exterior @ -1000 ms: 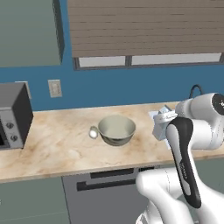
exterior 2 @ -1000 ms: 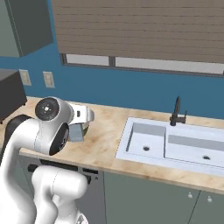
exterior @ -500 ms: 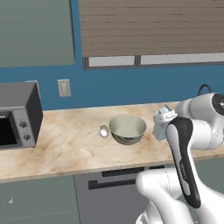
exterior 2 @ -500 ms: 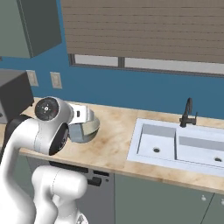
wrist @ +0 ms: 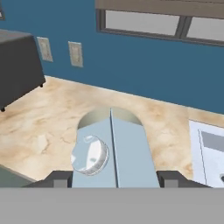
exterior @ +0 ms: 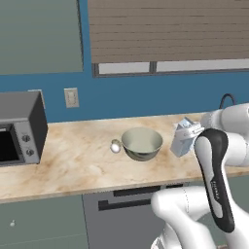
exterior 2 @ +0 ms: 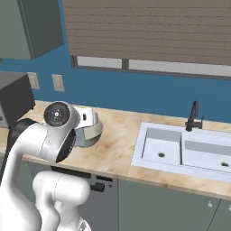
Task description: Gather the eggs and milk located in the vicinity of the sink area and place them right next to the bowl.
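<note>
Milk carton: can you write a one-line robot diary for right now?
gripper: shut on milk carton | carton: above counter, right of bowl | egg: left of bowl

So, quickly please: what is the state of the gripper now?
Gripper: closed on the pale grey-blue peaked milk carton, held above the counter.

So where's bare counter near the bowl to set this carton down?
Bare marble counter lies between the grey-green round bowl and the white double sink, and in front of the bowl. Its microwave side is crowded: the small whitish egg sits against it. The pale blue milk carton is tilted at the gripper.
</note>
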